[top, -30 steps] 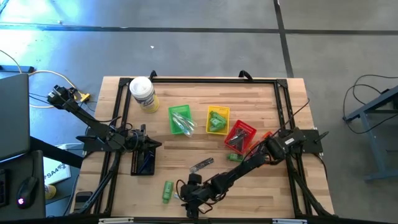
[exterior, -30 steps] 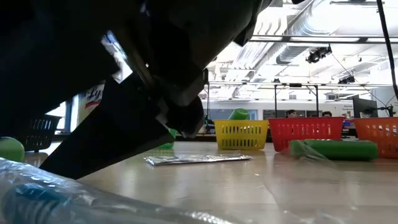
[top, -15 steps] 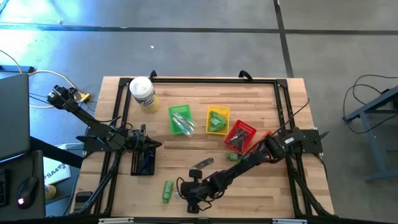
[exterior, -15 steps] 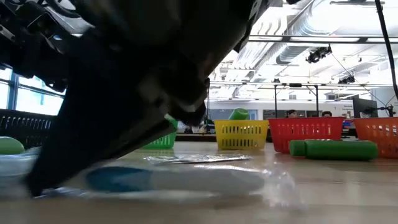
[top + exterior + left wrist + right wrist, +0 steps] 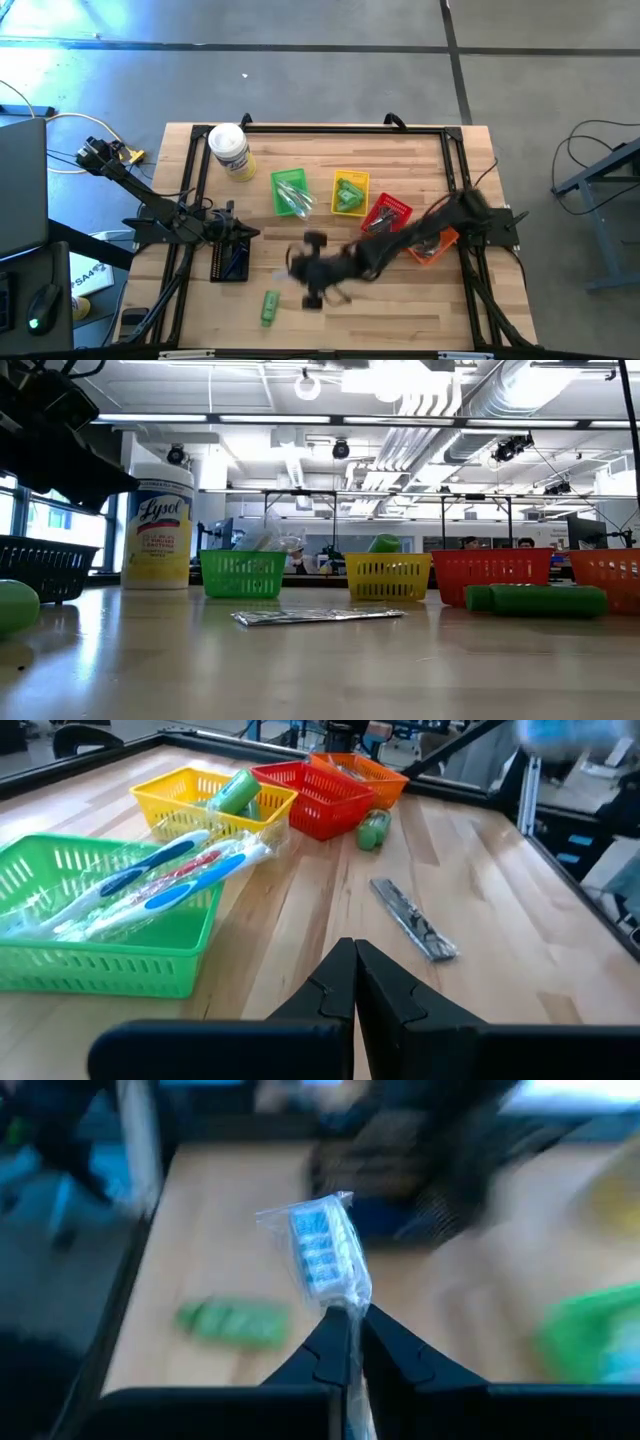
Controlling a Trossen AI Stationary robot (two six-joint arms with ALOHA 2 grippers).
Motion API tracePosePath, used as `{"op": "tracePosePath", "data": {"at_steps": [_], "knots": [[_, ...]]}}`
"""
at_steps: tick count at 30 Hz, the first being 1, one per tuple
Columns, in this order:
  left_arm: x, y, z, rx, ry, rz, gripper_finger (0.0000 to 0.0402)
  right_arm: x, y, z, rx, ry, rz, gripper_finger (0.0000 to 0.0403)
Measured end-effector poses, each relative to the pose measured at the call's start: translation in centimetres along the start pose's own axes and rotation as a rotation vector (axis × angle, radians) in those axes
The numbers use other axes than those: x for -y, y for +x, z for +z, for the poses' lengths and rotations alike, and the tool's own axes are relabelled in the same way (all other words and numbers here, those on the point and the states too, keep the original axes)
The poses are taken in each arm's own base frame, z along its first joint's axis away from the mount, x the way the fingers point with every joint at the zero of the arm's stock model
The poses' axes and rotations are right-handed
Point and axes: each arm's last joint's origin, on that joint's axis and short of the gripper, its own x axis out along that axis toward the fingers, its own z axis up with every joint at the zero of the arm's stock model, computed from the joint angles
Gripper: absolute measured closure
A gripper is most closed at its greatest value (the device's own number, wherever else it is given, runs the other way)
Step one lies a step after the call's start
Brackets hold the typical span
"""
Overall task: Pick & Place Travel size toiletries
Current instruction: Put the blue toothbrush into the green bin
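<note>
My right gripper [image 5: 347, 1323] is shut on a clear packet [image 5: 322, 1250] with a blue-headed brush inside. It hangs blurred above the table's middle in the high view [image 5: 303, 270]. A bright green tube [image 5: 268, 307] lies on its side near the front edge and also shows as the green tube [image 5: 232, 1323] in the right wrist view. A flat grey packet [image 5: 413, 918] lies on the wood. My left gripper [image 5: 352, 970] is shut with nothing in it, by the black basket [image 5: 230, 262] at the left. My right gripper pinches the clear packet between its two fingers, just behind the brush's head end [image 5: 345, 1298]. That end sticks out past the fingertips, and the packet's rest runs back between the fingers. The packet is lifted clear of the table.
Green [image 5: 290, 192], yellow [image 5: 350, 192], red [image 5: 386, 215] and orange [image 5: 435, 246] baskets stand in a row across the table's middle, some holding toiletries. A white jar with a yellow label [image 5: 230, 150] stands at the far left corner. A black frame rims the table.
My right gripper has risen from the table's near edge and gone toward the table's middle. The clear packet, which lay on the wood by the near edge, has gone up with it and is lifted clear. The low view is no longer blocked by the arm.
</note>
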Motion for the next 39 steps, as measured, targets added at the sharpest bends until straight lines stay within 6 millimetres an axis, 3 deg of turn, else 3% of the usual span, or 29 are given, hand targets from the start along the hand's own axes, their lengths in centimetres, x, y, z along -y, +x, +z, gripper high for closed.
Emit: {"op": "tracePosePath", "data": {"at_steps": [5, 9, 13, 17, 21, 25, 31, 39], "knots": [[0.0, 0.1, -0.3, -0.032, -0.019, -0.007, 0.0402, 5.9, -4.8, 4.8, 0.145, 0.024, -0.065, 0.0393], [0.0, 0.0, -0.1, -0.014, 0.015, -0.015, 0.0402, 11.1, -6.2, 6.8, 0.212, 0.092, -0.068, 0.0393], [0.1, 0.0, 0.1, 0.008, -0.003, -0.023, 0.0402, 16.5, -4.1, 6.9, 0.197, 0.274, -0.048, 0.0393], [0.2, 0.0, 0.3, 0.019, -0.016, -0.032, 0.0402, 21.2, -0.8, 5.2, 0.122, 0.411, -0.118, 0.0391], [0.2, 0.0, 0.2, 0.015, -0.014, -0.031, 0.0402, 24.7, 2.6, 2.7, 0.016, 0.487, -0.148, 0.0391], [0.2, 0.0, 0.2, 0.014, -0.026, -0.032, 0.0402, 26.9, 5.5, 0.4, -0.06, 0.534, -0.181, 0.0393], [0.2, 0.0, 0.2, 0.013, -0.066, -0.033, 0.0402, 28.2, 8.7, -2.3, -0.139, 0.602, -0.132, 0.0393], [0.2, 0.0, 0.3, 0.02, -0.056, -0.026, 0.0402, 29.4, 10.1, -4.2, -0.199, 0.637, -0.147, 0.0392]]}}
